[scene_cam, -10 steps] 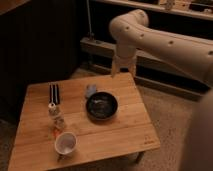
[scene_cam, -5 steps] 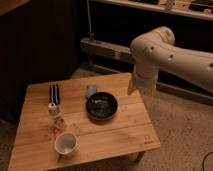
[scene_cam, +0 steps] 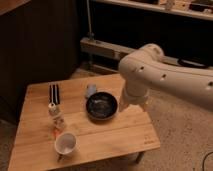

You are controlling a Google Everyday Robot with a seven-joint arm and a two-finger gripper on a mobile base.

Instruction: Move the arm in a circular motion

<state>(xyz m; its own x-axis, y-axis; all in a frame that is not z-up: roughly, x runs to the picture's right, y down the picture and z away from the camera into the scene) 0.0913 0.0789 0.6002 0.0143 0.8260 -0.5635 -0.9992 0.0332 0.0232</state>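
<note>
The arm (scene_cam: 170,75), thick, cream-white and dotted with small dark holes, reaches in from the right edge of the camera view. It bends at a rounded joint (scene_cam: 142,62) and drops toward the wooden table (scene_cam: 107,137). Its tapered end, the gripper (scene_cam: 129,102), hangs over the table's right part, just right of a black bowl (scene_cam: 101,106). Nothing shows in its grasp.
On the table stand a white cup (scene_cam: 65,143) at the front left, a small bottle (scene_cam: 52,109), a black striped object (scene_cam: 54,93) and a grey-blue item (scene_cam: 90,91) behind the bowl. A dark cabinet (scene_cam: 40,45) and a shelf rail (scene_cam: 107,50) stand behind. Speckled floor lies to the right.
The arm's joint and tip have swung down and toward the front, from behind the table's far edge to beside the bowl. The things on the table have not moved.
</note>
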